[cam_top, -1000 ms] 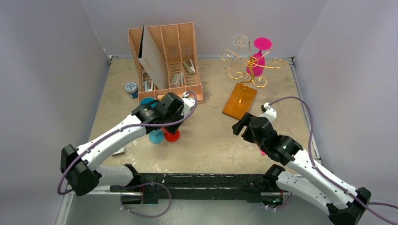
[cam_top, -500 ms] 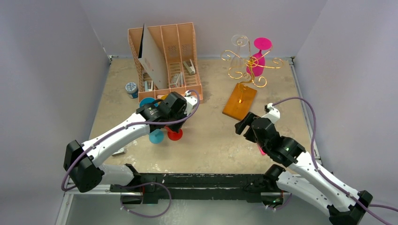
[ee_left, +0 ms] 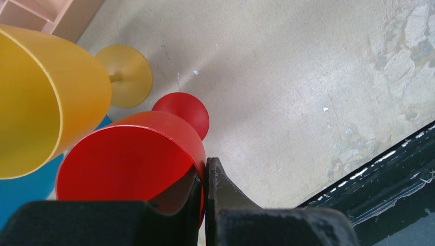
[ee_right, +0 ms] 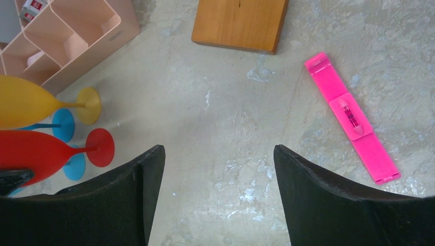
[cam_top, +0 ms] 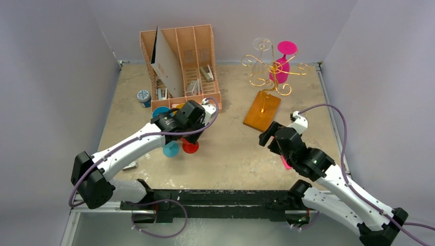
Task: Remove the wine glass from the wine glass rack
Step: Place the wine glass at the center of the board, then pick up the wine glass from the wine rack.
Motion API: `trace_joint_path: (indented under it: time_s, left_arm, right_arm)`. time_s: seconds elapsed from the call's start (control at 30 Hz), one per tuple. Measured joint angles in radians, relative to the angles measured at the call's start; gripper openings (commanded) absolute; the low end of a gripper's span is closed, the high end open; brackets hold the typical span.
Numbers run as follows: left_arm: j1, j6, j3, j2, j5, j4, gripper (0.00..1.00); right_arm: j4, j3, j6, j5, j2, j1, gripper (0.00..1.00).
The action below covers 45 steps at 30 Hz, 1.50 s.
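Beige counter (cam_top: 231,154), gold wine glass rack (cam_top: 267,77) far right, inverted pink wine glass (cam_top: 281,64) well beyond gaping empty right claw (ee_right: 219,169), left claw (ee_left: 205,174) pinching red glass (ee_left: 128,154)

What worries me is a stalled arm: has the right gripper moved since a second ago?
Yes. The right gripper has crept slightly rightward and toward the back, judged against the unmoved wooden base of the wine glass rack.
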Motion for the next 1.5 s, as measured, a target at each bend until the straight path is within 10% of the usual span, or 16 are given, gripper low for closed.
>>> trace_joint_path:
  time_s: [0.3,0.53,1.1,1.5]
  left_arm:
    - [0.000,-0.052,0.011,0.013,-0.058,-0.015,0.05]
    - [0.001,-0.077,0.021,0.021,-0.064,-0.043,0.39]
    - [0.000,-0.105,0.117,-0.044,-0.032,-0.075,0.65]
    - [0.000,-0.141,0.151,-0.195,-0.090,-0.077,0.81]
  right_arm:
    - [-0.009,0.020,-0.016,0.001,0.020,0.000,0.79]
    - [-0.014,0.023,-0.017,0.001,0.018,0.000,0.79]
    - [-0.009,0.039,-0.074,-0.018,0.010,0.000,0.82]
    - [0.098,0.271,-0.473,-0.462,0.202,-0.001,0.79]
